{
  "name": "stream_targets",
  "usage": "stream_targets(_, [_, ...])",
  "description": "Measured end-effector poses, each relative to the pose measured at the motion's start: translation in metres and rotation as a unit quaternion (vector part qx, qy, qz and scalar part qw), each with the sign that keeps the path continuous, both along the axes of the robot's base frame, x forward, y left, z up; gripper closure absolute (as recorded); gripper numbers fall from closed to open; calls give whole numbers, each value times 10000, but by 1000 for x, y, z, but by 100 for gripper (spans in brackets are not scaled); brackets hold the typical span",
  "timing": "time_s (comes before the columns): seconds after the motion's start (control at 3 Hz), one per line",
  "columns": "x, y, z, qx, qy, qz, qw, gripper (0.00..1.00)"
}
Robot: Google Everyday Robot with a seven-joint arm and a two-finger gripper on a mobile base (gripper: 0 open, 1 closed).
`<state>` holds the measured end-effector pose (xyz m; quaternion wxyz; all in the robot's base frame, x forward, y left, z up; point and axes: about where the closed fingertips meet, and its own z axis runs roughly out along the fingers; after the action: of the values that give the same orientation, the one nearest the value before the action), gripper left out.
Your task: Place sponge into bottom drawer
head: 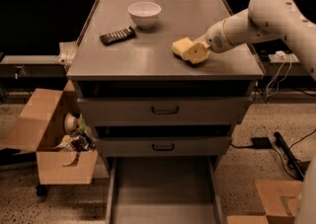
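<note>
Lying on the right part of the grey cabinet top [148,57]: sponge [180,46], pale yellow, with the gripper [197,53] meeting its right end (whether it is clamping the block cannot be told). White arm [256,18] is reaching in from the right. White bowl [144,13] is standing at the back of the top, and dark ribbed bar [117,35] is lying to its front left. Bottom drawer [163,193] is standing pulled out at floor level, well below the sponge. Two grey-fronted drawers [165,110] above it are sitting closed. Open cardboard box [44,139] is standing left of the cabinet.

One cam, high front, down-angle on cabinet [148,53], mid-range; claw [197,52] right of ctr.
</note>
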<state>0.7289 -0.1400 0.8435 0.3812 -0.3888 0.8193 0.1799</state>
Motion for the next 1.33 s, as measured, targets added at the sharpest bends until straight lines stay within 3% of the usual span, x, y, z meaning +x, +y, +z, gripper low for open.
stream_targets(0.33, [-29,11,30,301,-327,665,9968,95])
stream_targets(0.67, [-116,-28,62,176,-881,1329,9870,100])
stream_targets(1.0, [-117,-31,61,172,-876,1320,9872,100])
stream_targets(1.33, [-123,-29,46,147,-839,1632,9829,100])
